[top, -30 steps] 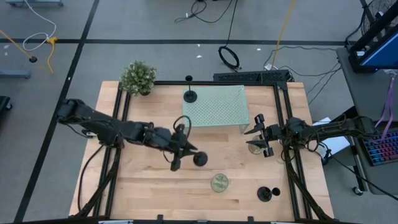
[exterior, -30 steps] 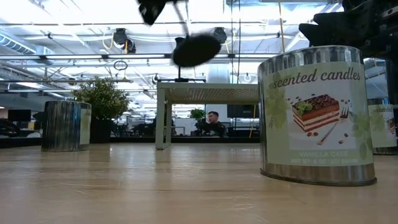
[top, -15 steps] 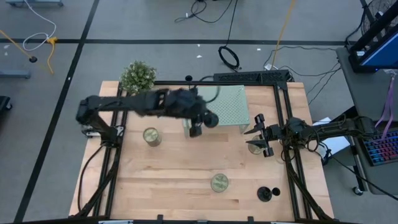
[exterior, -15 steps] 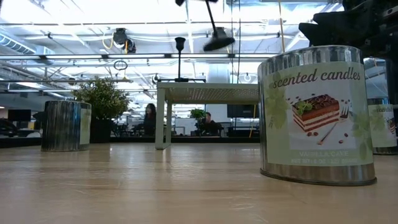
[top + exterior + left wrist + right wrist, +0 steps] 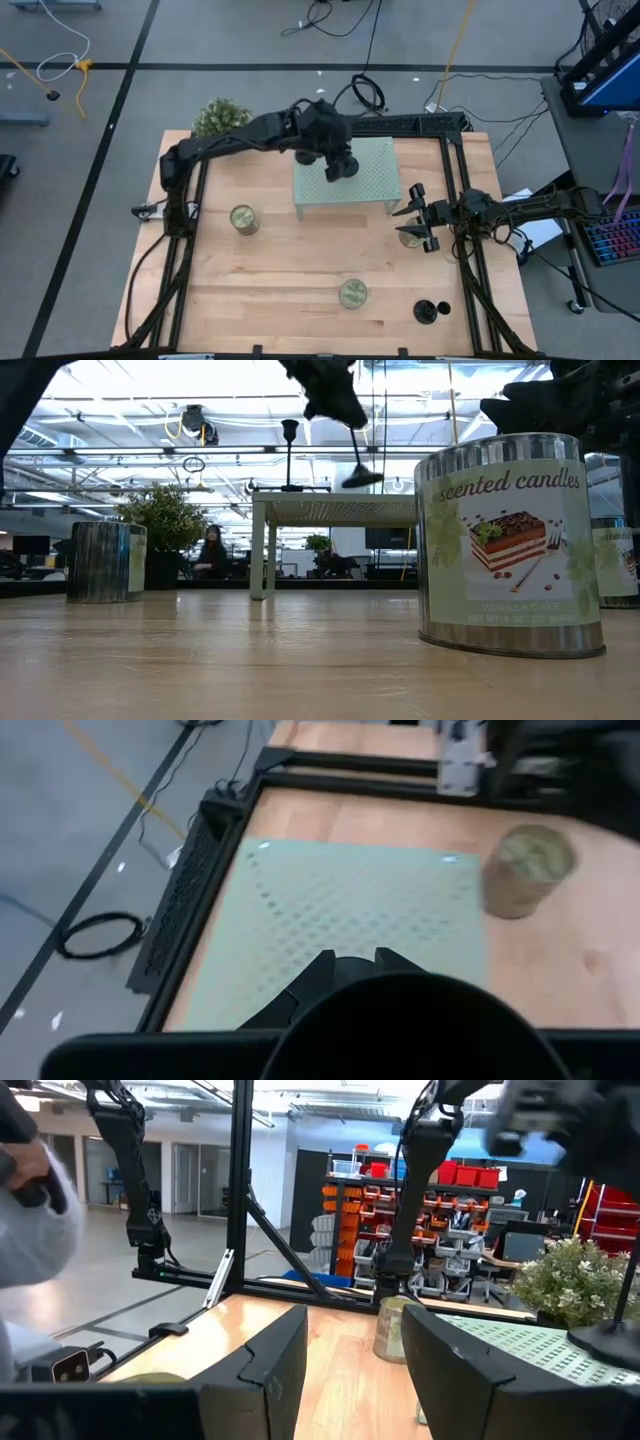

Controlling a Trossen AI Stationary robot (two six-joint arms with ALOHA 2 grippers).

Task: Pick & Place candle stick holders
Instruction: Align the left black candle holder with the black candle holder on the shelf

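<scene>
My left gripper (image 5: 330,152) is over the pale green perforated rack (image 5: 368,185), shut on a black candle stick holder (image 5: 344,168). In the low view the holder's disc base (image 5: 362,478) hangs a little above the rack top (image 5: 330,508). A second holder (image 5: 290,455) stands upright by its base on the rack's left part. A third holder (image 5: 431,311) stands on the table at the near right. My right gripper (image 5: 413,214) is open and empty, just above a tin (image 5: 409,238) at the table's right side. My left gripper holds the candle stick holder by the upper end of its thin stem (image 5: 353,438), coming from above. The holder hangs below the fingers, slightly tilted, disc base down and clear of the rack. In the left wrist view the black disc (image 5: 400,1025) hides the place of contact.
Greenish-gold tins stand at the left middle (image 5: 243,218) and near middle (image 5: 352,293) of the table. A potted plant (image 5: 220,120) is at the far left corner. Black frame rails run along the table's sides. People show in the room behind.
My left gripper has carried the candle stick holder from above the table's middle toward the far edge and to the right, over the rack, and has raised it a little. The holder has stayed hanging, disc base down.
</scene>
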